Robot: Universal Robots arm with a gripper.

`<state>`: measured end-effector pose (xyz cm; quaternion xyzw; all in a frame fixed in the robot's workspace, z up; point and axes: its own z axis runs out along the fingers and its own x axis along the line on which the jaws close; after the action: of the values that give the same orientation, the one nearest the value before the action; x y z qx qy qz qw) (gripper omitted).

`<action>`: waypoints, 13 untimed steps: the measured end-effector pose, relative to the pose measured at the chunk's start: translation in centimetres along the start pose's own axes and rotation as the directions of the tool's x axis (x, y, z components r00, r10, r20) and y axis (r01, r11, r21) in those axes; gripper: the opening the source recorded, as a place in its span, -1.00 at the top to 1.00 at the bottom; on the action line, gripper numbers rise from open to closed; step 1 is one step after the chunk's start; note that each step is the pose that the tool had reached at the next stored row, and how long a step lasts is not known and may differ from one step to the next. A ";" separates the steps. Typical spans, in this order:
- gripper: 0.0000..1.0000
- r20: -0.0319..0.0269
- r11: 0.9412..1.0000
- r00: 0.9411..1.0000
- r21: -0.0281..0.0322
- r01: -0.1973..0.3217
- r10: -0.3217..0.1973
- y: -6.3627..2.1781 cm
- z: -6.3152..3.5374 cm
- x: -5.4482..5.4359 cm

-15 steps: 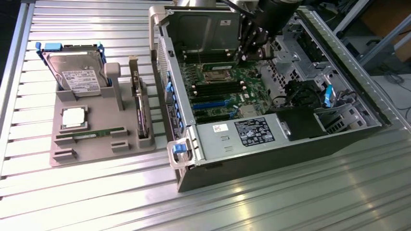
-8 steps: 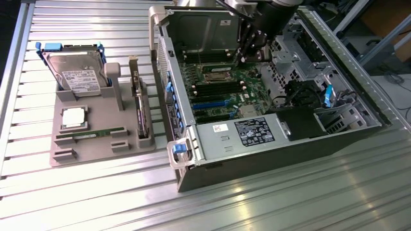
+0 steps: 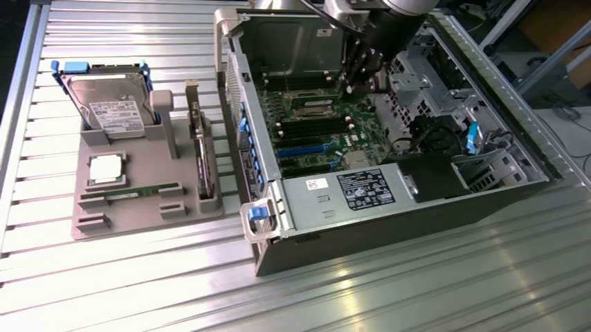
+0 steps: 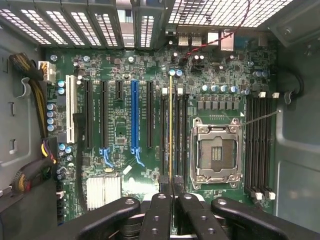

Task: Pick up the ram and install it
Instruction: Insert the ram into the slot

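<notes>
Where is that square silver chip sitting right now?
The square silver chip lies on the grey tray, at the exterior view's left of the open computer case, between the hard drive and the green ram stick.

Arm [image 3: 399,15] enters over the far rim of the PC case [image 3: 277,41] and reaches down inside it. Gripper [image 3: 356,81] points down at the case floor, low in the far half of the case, near the middle of its width. From the wrist view the gripper [image 4: 172,202] faces straight at the case floor. The two inner fingers [image 4: 159,216] are drawn together and parallel, with just a thin slit between them. Outer linkage bars [image 4: 107,217] are splayed to either side. Fingertips sit above the case floor. Contact can't be confirmed.
</notes>
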<state>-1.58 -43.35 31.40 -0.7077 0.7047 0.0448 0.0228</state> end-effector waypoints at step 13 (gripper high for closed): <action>0.76 0.000 1.000 1.000 0.000 -0.004 0.004 -0.31 1.65 0.2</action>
<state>-1.33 -43.35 29.74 -0.7065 0.7059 0.0448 0.0229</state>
